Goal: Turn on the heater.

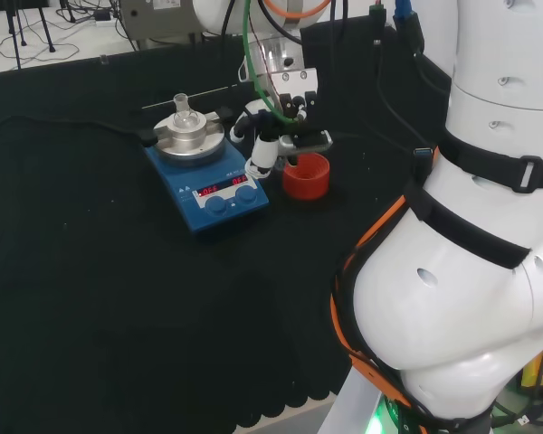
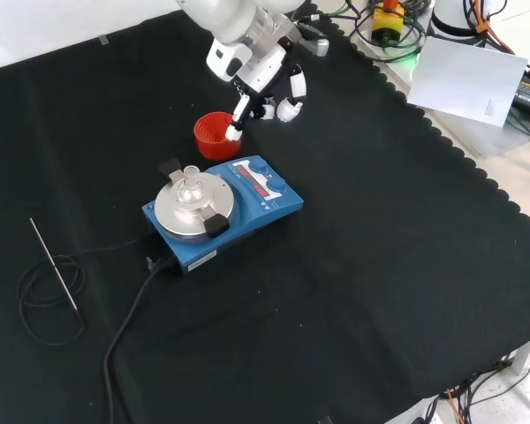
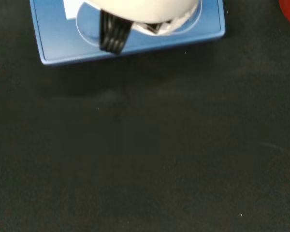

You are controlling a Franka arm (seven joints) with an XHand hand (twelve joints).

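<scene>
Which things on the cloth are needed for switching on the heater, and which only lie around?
Needed:
- blue heater, displays lit red
- its front knobs
- the hand, one finger stretched down over the heater's corner

Lying around:
- red ribbed stand
- small glass flask on the plate
- thin metal probe with coiled wire

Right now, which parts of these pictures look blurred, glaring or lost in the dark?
Wrist view: a blurred white part of the hand covers the blue heater. Head view: the heater's red displays glow; the big white arm link looks bright. Front view: even light; the black cloth swallows shadows.
</scene>
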